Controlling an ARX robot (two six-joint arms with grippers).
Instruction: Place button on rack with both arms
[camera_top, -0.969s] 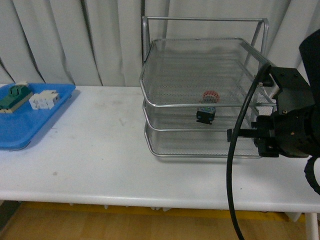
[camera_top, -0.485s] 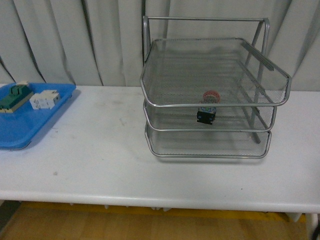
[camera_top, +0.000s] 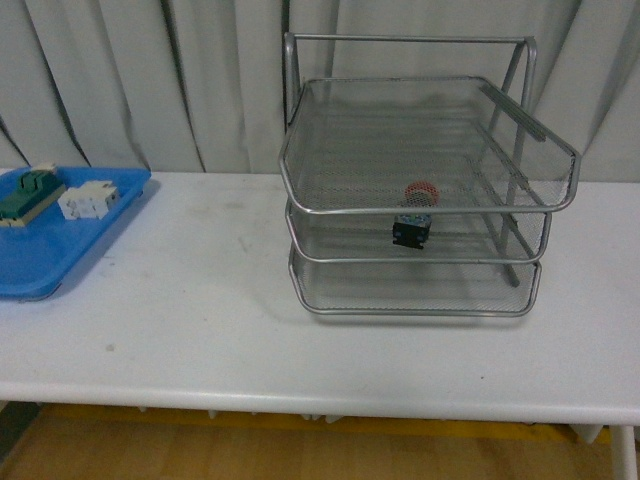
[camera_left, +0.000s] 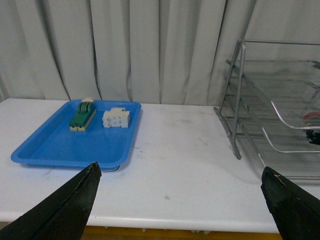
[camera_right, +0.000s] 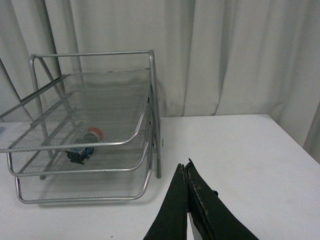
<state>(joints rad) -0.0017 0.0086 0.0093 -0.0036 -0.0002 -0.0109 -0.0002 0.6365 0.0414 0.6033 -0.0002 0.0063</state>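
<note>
The button (camera_top: 413, 222), red cap on a black body, lies tilted on the middle tier of the silver wire-mesh rack (camera_top: 410, 312), near the tier's front rim. Neither arm shows in the front view. In the right wrist view the button (camera_right: 84, 146) sits inside the rack (camera_right: 155, 125), and my right gripper (camera_right: 184, 166) is shut and empty over the bare table beside the rack, well clear of it. My left gripper (camera_left: 180, 170) stands wide open with nothing in it, above the table between the blue tray and the rack (camera_left: 235, 110). The button's red cap (camera_left: 312, 119) peeks in at that view's edge.
A flat blue tray (camera_top: 60, 255) at the table's far left holds a green terminal block (camera_top: 30, 192) and a white block (camera_top: 88, 198). White curtains hang behind the table. The white table's front edge (camera_top: 300, 395) runs across the front view.
The right arm, which filled the right side of the front view beside the rack a second ago, has pulled out of that view. The button has stayed on the middle tier.
</note>
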